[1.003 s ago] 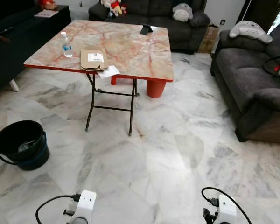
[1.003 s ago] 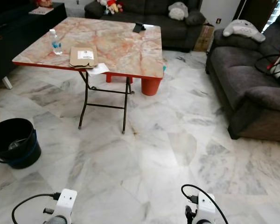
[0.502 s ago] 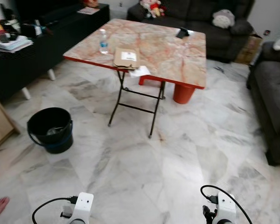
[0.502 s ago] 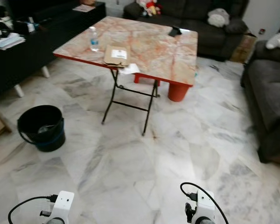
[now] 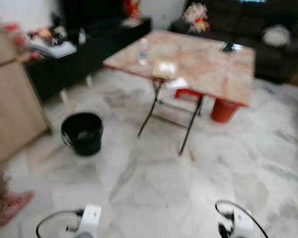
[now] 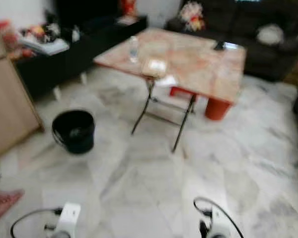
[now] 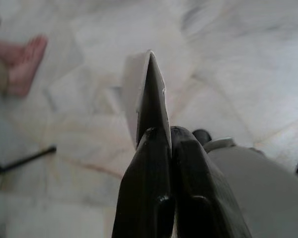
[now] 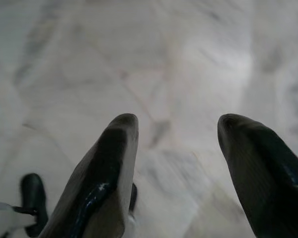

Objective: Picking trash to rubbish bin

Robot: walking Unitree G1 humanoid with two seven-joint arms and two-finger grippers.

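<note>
Trash first: a thin, pale folded scrap [image 7: 148,94] is pinched edge-on between the two black fingers of the left pincer [image 7: 161,136], which are pressed together on it, hanging low over the marble floor [image 5: 154,188]. The rubbish bin [image 5: 82,133], a black bucket, stands on the floor to the robot's left of the folding surface [image 5: 203,64]; something pale lies at its bottom, too blurred to name. The right pincer [image 8: 176,131] hangs over bare marble with its fingers spread wide apart and nothing between them.

On the marbled orange surface a clear water bottle [image 5: 143,51] stands upright near the left edge, and a flat brown cardboard package [image 5: 164,69] lies at the near edge, with a white paper [image 5: 177,82] overhanging just beside it. A small dark object [image 5: 227,47] lies toward the far side. An orange pot [image 5: 223,109] sits on the floor beneath the surface's right corner.

Open floor lies between the robot and the bin. A light wooden cabinet [image 5: 12,104] stands at far left, with a low black unit [image 5: 94,47] carrying clutter behind it. A dark sofa [image 5: 248,29] with soft toys runs along the back. A person's bare foot [image 5: 15,207] rests on the floor at the near left, well apart from the bin. Both eye views are blurred.
</note>
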